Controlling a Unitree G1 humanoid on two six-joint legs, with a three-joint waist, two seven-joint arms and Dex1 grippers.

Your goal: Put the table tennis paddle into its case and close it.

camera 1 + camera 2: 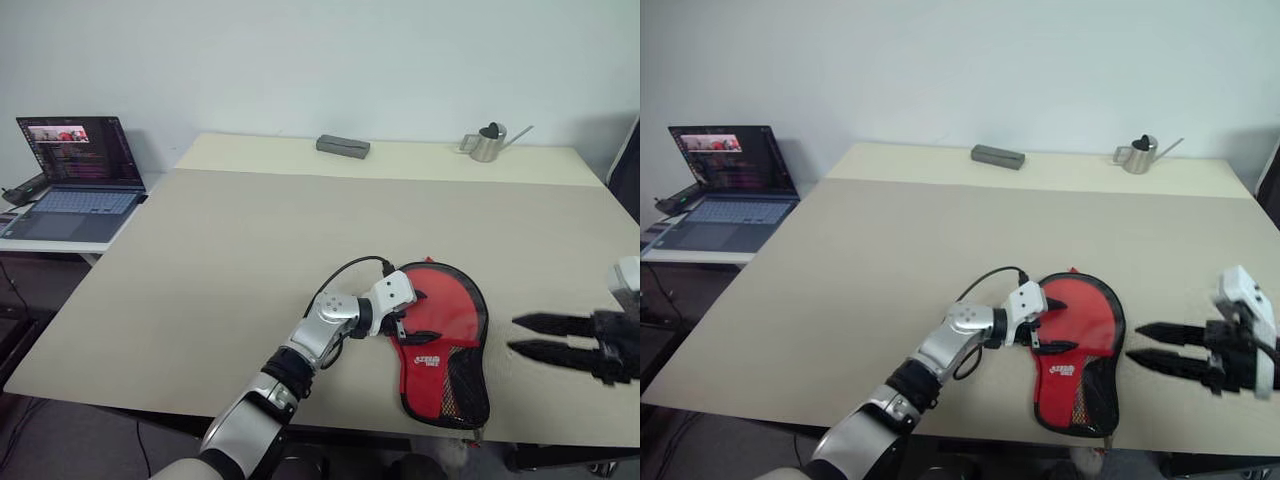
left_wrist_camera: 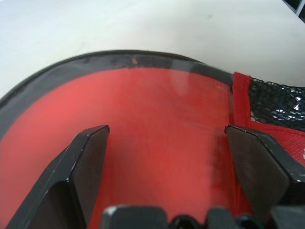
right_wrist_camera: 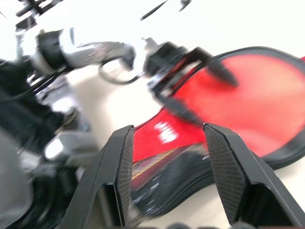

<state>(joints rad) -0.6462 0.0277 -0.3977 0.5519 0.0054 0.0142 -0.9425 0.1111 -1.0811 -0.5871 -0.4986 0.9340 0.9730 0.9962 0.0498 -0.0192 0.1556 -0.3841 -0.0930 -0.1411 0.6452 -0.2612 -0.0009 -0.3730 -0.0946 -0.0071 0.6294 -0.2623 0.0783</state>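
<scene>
Head view: case on table.

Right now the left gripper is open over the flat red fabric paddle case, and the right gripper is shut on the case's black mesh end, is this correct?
Not fully. The right gripper is open and apart from the red fabric paddle case, holding nothing, as the left eye view shows. The left gripper is indeed open over the case.

An open laptop stood on a side surface at nine o'clock of the beige table. A grey box lay at twelve, a metal watering can at one.
</scene>
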